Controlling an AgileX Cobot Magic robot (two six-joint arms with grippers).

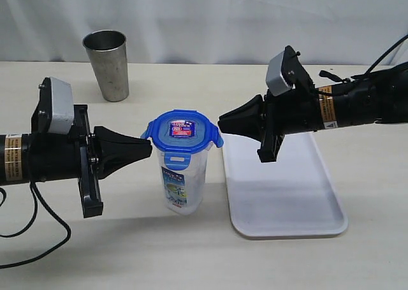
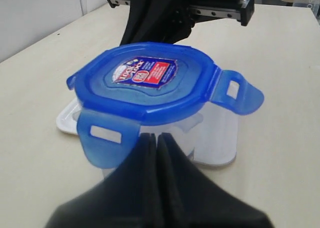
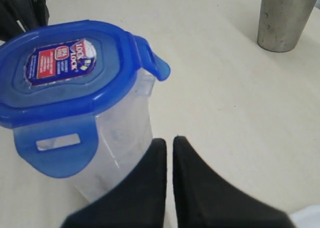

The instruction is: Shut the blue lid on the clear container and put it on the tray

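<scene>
The clear container point(image 1: 181, 183) stands upright on the table, just left of the tray point(image 1: 287, 194). The blue lid point(image 1: 182, 132) rests on its mouth with its flaps sticking outward. My left gripper point(image 1: 145, 145) is shut, its tip at the container's left side just under the lid's rim. My right gripper point(image 1: 221, 123) is shut too, its tip close to the lid's right flap, above the tray's left edge. From the left wrist the lid point(image 2: 145, 80) fills the view above the shut gripper point(image 2: 156, 138). In the right wrist view the gripper point(image 3: 169, 142) sits beside the container point(image 3: 120, 148).
A grey steel cup point(image 1: 107, 64) stands at the back left of the table. Black cables point(image 1: 38, 239) trail across the table under the left arm. The white tray point(image 2: 67, 119) shows behind the container in the left wrist view.
</scene>
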